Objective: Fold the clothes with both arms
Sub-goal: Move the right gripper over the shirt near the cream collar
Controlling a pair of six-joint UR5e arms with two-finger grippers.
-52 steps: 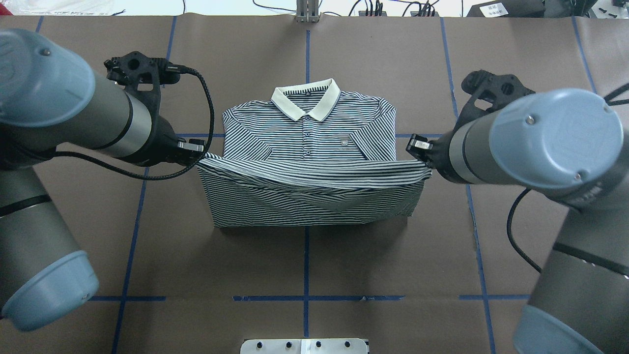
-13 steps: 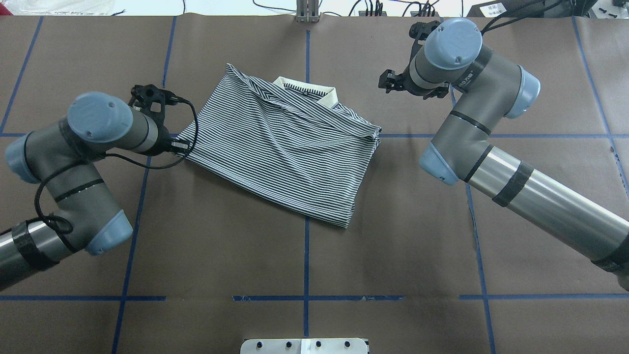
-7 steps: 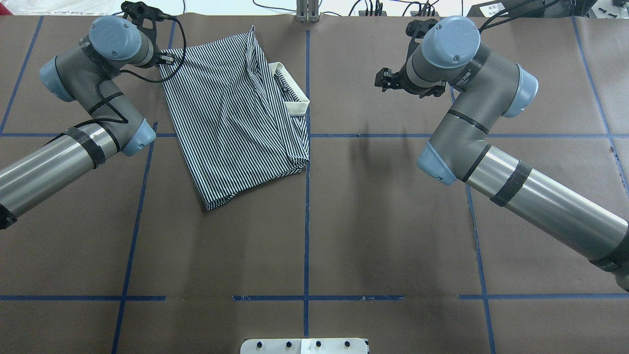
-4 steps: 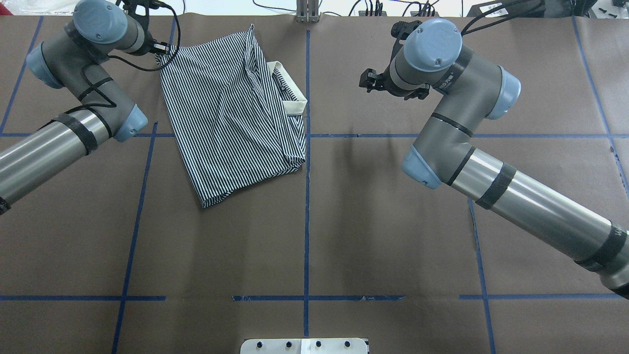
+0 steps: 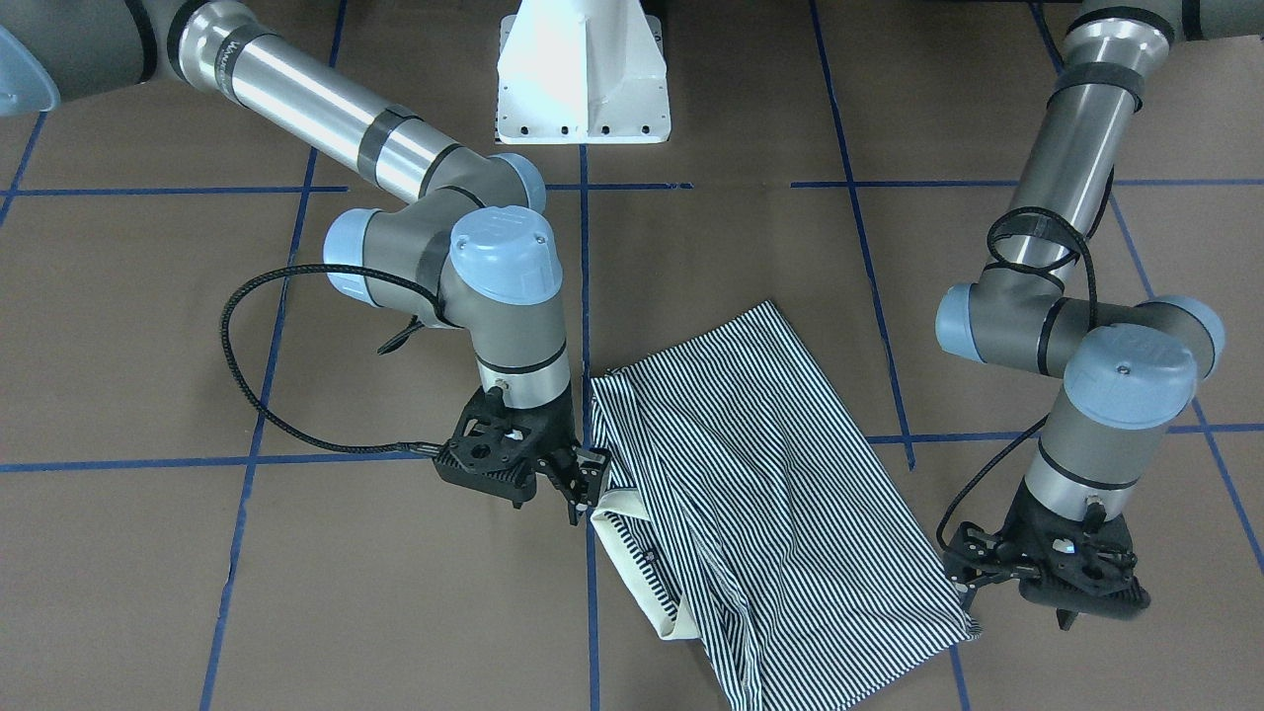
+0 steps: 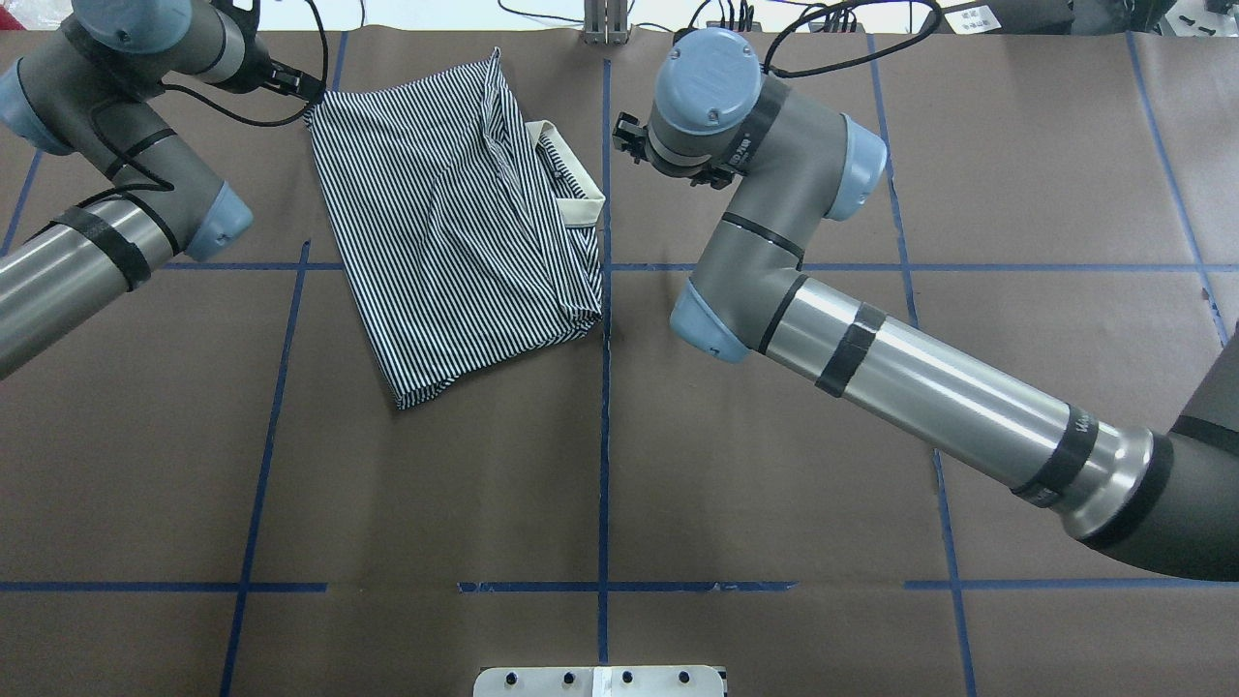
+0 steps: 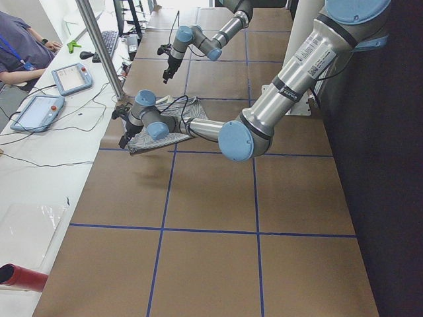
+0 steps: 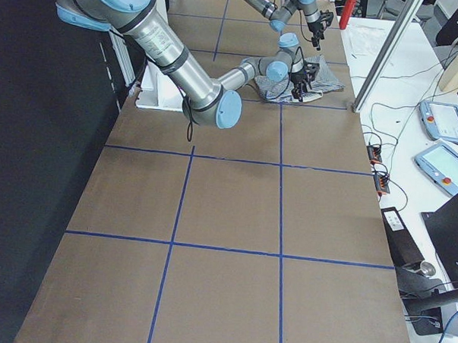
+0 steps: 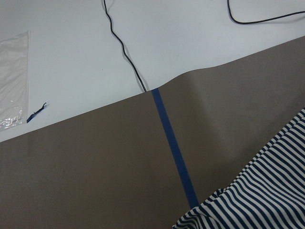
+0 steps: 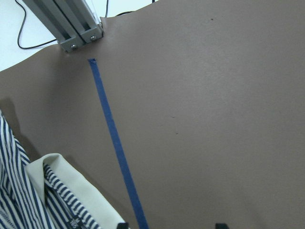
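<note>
**Polo shirt** [image 6: 445, 223]: folded, on the far half of the bench [image 6: 774, 436]. It lies left of the ctr tape line [image 6: 604, 436] and skewed to it, w/ its right edge about touching the line. Plain striped face up. The cream collar [image 6: 579, 198] pokes out at the right edge, toward the far end. A raised crease runs from beside the collar to the shirt's far edge.

**Right end effector** [image 5: 585, 486]: hovers just right of the collar, close, no contact seen. The wrist view shows its fingertips [image 10: 122, 225] set wide apart, nothing btwn them.

**Left end effector** [image 6: 288, 80]: at the shirt's far left corner, just beside or touching it. No view shows the fingers clearly, so cannot tell whether it pinches the cloth or is spread.

**Handling (judgement):**
- Thin knit, light and limp, no stiffness of its own.
- Stacked layers prob. slide over one another, and a lifted edge will sag and drag the rest.
- The collar is the one firmer part but a poor handle, since pulling it would likely peel the fold open.
- Better hold: corners or fold edges, all layers pinched together, one arm per corner, e.g. far left corner plus the far right one by the collar, raised evenly.
- A low pinch is needed, as the fabric lies flat on the bench.
</note>
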